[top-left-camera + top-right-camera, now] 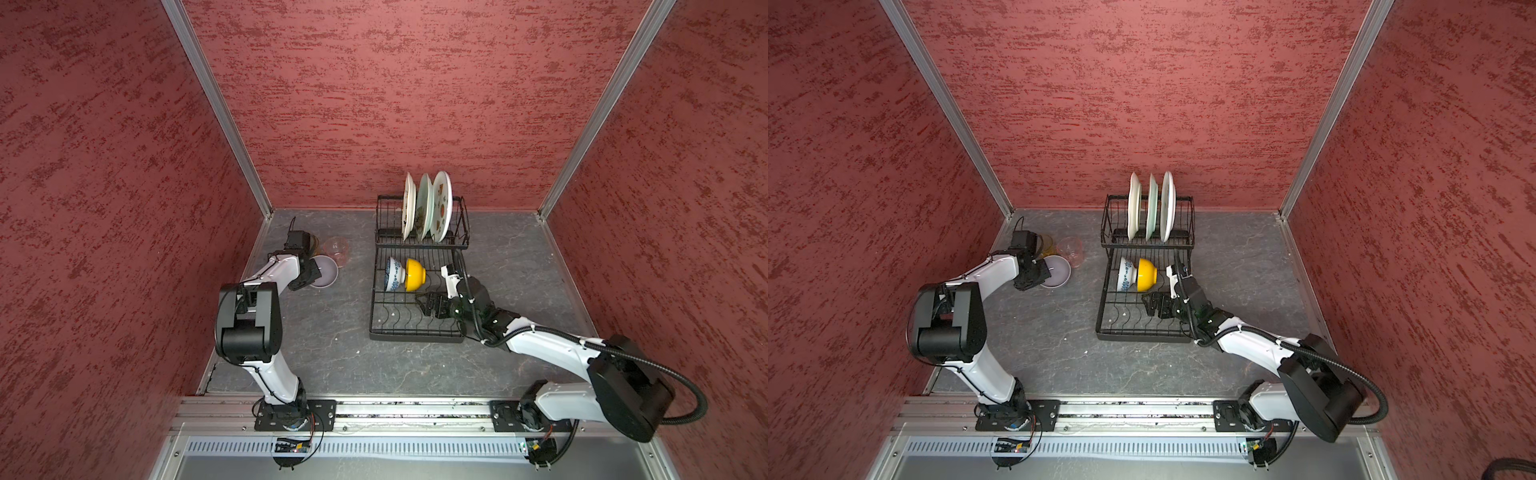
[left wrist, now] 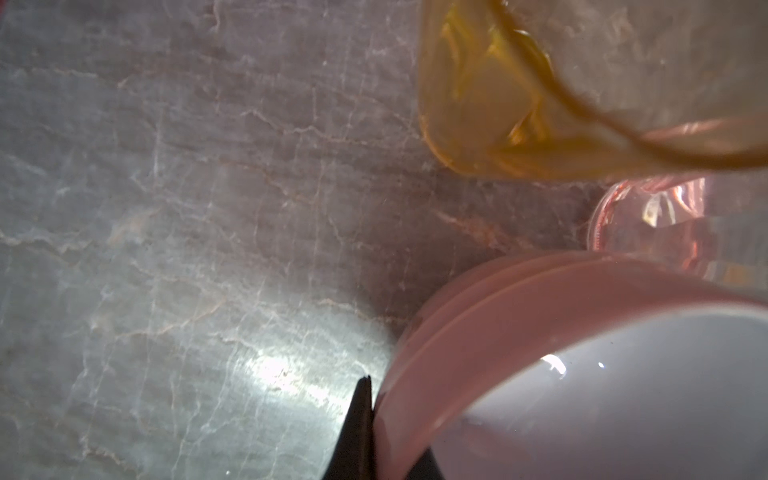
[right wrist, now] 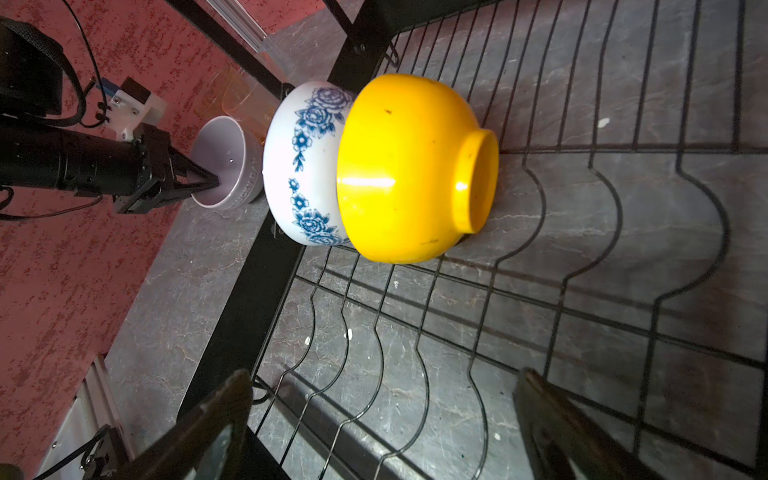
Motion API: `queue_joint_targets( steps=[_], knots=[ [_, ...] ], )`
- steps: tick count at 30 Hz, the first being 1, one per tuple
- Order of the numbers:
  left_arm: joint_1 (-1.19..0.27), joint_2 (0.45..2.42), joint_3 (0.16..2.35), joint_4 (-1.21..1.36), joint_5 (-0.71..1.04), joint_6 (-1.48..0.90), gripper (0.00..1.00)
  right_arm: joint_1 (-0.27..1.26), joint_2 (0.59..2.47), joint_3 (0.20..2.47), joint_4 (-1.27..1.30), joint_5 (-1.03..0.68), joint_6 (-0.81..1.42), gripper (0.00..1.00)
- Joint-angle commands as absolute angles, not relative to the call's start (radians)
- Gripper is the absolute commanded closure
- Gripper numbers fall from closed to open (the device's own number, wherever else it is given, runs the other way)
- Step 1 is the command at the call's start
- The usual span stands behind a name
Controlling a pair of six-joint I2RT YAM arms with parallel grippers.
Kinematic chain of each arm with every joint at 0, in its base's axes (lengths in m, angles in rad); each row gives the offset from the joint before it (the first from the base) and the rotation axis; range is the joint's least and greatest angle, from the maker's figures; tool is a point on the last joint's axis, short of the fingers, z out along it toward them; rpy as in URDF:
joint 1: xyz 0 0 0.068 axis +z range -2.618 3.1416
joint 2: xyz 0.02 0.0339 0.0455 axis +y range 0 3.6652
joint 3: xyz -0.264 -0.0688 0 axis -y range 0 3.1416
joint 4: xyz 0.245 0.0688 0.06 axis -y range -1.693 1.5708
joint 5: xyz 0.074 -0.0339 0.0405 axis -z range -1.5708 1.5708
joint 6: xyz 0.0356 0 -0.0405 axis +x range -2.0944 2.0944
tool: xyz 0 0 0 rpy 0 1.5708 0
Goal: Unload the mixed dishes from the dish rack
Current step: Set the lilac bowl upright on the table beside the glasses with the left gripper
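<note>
Lettering, one entry: raised capitals in the bowl's own colour, moulded into the outer wall of the pale pink bowl, running along the side below the rim. Seen in the right wrist view only. Small and faint; it appears to read "LUCKY DAY".

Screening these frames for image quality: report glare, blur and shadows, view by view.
Left wrist: amber glass and pink bowl blurred from closeness, bright glare patch on the table. Right wrist: sharp, specular streak on the yellow bowl, dish rack wires cast clear shadows, right gripper fingers soft. Both top views: even light, slightly soft, no glare.
</note>
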State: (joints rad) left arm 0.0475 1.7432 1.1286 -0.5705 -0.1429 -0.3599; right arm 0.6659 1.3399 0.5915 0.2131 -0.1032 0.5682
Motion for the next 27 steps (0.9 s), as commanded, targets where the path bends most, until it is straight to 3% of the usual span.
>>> queue_joint_targets(
  steps=[1,5,14,20,23,27],
  knots=[
    [0.052,1.761,1.128,-0.596,-0.181,-0.341,0.73,0.668,1.37,0.641,0.25,-0.075,0.558,0.01],
    [0.045,1.742,1.116,-0.59,-0.195,-0.336,0.49,0.667,1.409,0.66,0.268,-0.087,0.567,0.01],
    [0.021,1.662,1.075,-0.567,-0.158,-0.337,0.42,0.667,1.478,0.696,0.291,-0.078,0.574,0.01],
    [0.008,1.555,1.016,-0.558,-0.123,-0.344,0.2,0.667,1.529,0.728,0.304,-0.06,0.571,0.01],
    [0.001,1.486,0.973,-0.545,-0.03,-0.346,0.0,0.667,1.547,0.739,0.301,-0.009,0.557,0.01],
    [-0.041,1.382,0.915,-0.54,0.013,-0.37,0.0,0.667,1.562,0.741,0.312,0.071,0.555,0.01]
  ],
)
